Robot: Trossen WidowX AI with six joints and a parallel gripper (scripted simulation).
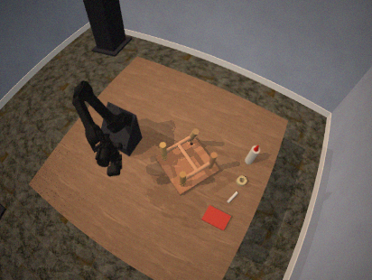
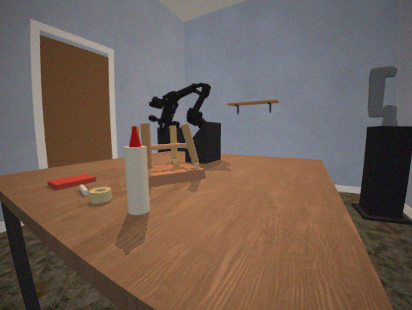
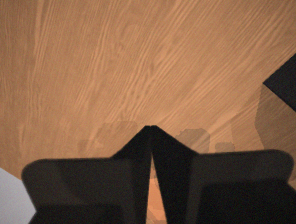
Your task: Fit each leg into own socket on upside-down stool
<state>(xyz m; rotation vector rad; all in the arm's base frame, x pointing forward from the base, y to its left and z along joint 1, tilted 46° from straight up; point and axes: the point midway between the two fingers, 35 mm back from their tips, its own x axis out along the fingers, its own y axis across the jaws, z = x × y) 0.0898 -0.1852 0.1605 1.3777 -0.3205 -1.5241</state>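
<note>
Judging by the look of it, the stool (image 1: 190,164) is light bare wood, stiff and not fragile, though a smooth round leg could slip or tip if you pinch it near an end. It lies upside down near the middle of the surface (image 1: 135,217), seat flat, with four legs (image 1: 162,149) standing up from the corners and thin rungs between them. From the side one leg (image 2: 189,145) leans, so you should treat its seating as doubtful (I cannot tell whether every shoulder is down). If you must correct a leg, take it around mid-length, above the rungs, and press straight along the socket's line.

Your pincer (image 3: 150,131) is closed on nothing, fingertips touching, hanging over bare wood well to the side of the stool.

Around the stool, on the side away from the arm, sit a glue bottle (image 1: 252,154), a tape roll (image 1: 242,180), a small white stick (image 1: 232,197) and a red pad (image 1: 216,217), all apart from the seat. The arm's black base (image 1: 128,135) stands near the stool. Nothing blocks a top approach; the rungs crowd the legs' lower parts.
</note>
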